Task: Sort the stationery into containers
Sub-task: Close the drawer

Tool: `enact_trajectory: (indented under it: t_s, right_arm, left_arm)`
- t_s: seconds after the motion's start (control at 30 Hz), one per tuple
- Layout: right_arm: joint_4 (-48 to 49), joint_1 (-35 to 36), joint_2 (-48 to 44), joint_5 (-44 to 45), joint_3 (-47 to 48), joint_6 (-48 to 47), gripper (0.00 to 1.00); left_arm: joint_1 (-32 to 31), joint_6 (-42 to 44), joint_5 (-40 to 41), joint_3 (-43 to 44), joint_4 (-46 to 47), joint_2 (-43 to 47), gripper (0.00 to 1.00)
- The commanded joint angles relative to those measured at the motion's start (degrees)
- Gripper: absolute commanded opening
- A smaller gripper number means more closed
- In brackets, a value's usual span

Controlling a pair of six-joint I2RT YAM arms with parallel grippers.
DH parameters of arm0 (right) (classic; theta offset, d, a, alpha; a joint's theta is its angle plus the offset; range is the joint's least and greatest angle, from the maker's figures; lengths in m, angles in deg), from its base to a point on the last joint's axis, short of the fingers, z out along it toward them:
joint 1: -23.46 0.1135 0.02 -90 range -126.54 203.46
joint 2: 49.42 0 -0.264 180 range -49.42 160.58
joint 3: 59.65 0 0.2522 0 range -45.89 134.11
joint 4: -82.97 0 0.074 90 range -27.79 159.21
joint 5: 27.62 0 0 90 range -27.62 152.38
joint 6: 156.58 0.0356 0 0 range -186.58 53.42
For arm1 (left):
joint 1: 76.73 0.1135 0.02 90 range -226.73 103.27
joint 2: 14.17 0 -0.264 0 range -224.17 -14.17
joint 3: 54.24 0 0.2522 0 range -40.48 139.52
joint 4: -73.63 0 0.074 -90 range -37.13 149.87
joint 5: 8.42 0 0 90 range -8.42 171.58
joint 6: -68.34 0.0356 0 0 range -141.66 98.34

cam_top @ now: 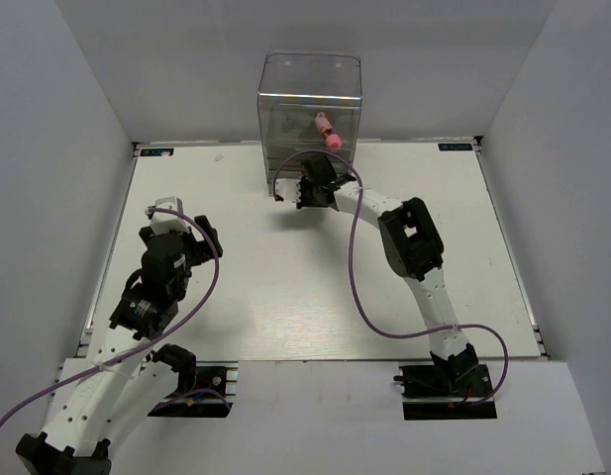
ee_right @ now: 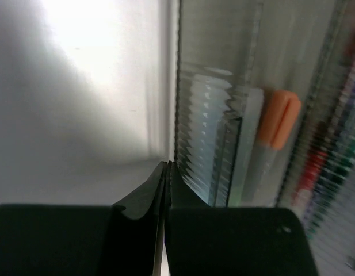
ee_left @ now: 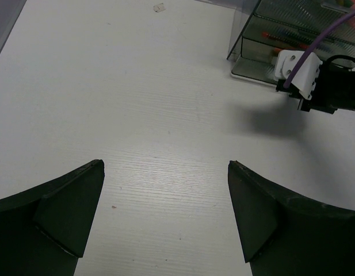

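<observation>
The clear organiser [cam_top: 310, 99] stands at the table's far middle. A pink stubby cylinder [cam_top: 328, 132] lies in its tall top compartment. My right gripper [cam_top: 307, 183] is at the front of the shallow drawers. In the right wrist view its fingertips [ee_right: 167, 165] are pressed together right beside a ribbed clear drawer front [ee_right: 209, 126], with nothing seen between them. An orange-tipped clear marker [ee_right: 278, 123] lies inside that drawer, with blurred red and green items [ee_right: 315, 167] further right. My left gripper [cam_top: 186, 233] is open and empty above bare table [ee_left: 165, 164]. The left wrist view shows the drawers [ee_left: 292, 29] with reddish pens [ee_left: 275, 39].
The bottom drawer [ee_left: 252, 69] sticks out a little from the organiser. A small scrap [ee_left: 159, 7] lies on the table at the far left of the organiser. White walls close in the table on three sides. A purple cable [cam_top: 356, 277] loops beside the right arm.
</observation>
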Motion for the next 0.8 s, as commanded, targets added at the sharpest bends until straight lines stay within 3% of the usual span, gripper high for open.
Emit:
enact_trajectory:
  t_s: [0.0,0.5,0.6,0.7,0.73,0.77]
  right_arm:
    - [10.4,-1.4,0.4,7.0,1.4,1.3,0.0]
    - [18.8,-3.5,2.3,10.9,0.8,0.9,0.0]
    - [15.5,-3.3,-4.3,5.4,-7.1,3.1,0.0]
    - [10.1,-3.0,-14.9,-5.7,-14.4,7.0,0.0]
    - [7.4,-2.8,-17.3,-10.4,-17.3,10.6,0.02]
    - [6.1,-3.0,-19.7,-14.9,-18.5,13.1,0.34]
  left_arm:
    - [0.0,0.6,0.4,-0.7,0.4,0.1,0.98]
    - [0.0,0.6,0.4,-0.7,0.4,-1.0,0.98]
    - [0.0,0.6,-0.2,-0.7,1.0,-1.0,0.98]
    - [0.0,1.1,-1.4,-0.7,1.7,-1.0,0.98]
    - [0.0,1.7,-3.0,-0.7,1.7,-0.4,0.99]
    - [0.0,2.5,-4.3,-1.4,2.4,0.1,0.99]
